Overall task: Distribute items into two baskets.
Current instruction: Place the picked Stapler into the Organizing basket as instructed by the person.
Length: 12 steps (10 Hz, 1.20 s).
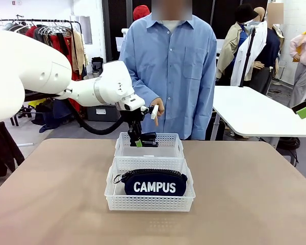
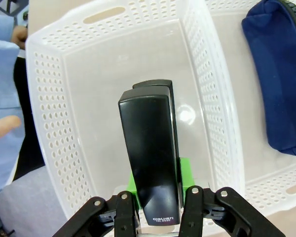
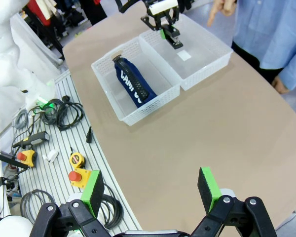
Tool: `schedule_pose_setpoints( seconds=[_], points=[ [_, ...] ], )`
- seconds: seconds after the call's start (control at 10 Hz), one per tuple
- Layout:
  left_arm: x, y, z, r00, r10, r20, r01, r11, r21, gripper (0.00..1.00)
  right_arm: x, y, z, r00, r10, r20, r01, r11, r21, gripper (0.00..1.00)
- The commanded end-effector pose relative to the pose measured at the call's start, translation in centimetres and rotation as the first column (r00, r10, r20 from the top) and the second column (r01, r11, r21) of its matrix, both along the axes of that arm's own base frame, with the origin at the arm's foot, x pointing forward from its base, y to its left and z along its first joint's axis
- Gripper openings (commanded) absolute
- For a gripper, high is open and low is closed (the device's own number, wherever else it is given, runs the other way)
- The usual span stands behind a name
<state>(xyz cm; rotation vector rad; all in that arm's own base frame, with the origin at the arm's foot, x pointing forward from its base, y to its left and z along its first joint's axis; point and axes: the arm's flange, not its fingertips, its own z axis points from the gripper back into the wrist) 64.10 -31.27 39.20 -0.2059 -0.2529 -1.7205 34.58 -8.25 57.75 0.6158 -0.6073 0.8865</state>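
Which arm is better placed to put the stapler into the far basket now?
Left. The left gripper is shut on the small black stapler above the far white perforated plastic basket; the right gripper is open, away from both baskets.

Brown tabletop [image 1: 56, 204] in foreground. White table [image 1: 255, 109] behind at right. Clothes rack [image 1: 46, 30] at far left (red and tan garments). White walls, dark partition behind person [image 1: 171, 66], grey floor.

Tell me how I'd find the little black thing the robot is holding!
Look at the two white baskets in the middle of the brown table. Over the far basket, the one nearer the person, the left gripper is shut on a small black stapler. It is glossy, hard and much smaller than the soft navy CAMPUS pouch lying in the near basket.
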Motion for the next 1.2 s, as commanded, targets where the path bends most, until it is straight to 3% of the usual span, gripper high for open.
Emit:
schedule_pose_setpoints(
  seconds=[0.0,0.4,1.1],
  points=[
    [0.4,-0.3,-0.4,0.999,0.028,0.025,-0.028,0.999,0.017,0.0,0.0,0.2,0.2,1.0,0.002,0.005,-0.002,1.0,0.01,1.0],
    [0.0,-0.9,-2.8,0.997,-0.016,0.074,0.016,1.0,0.005,0.0,0.0,0.2,0.2,1.0,0.002,0.005,-0.002,1.0,0.01,1.0],
    [0.5,-1.1,-5.7,0.996,-0.023,0.083,0.023,1.0,0.007,0.0,0.0,0.2,0.2,1.0,0.002,0.005,-0.002,1.0,0.01,1.0]
  ],
)
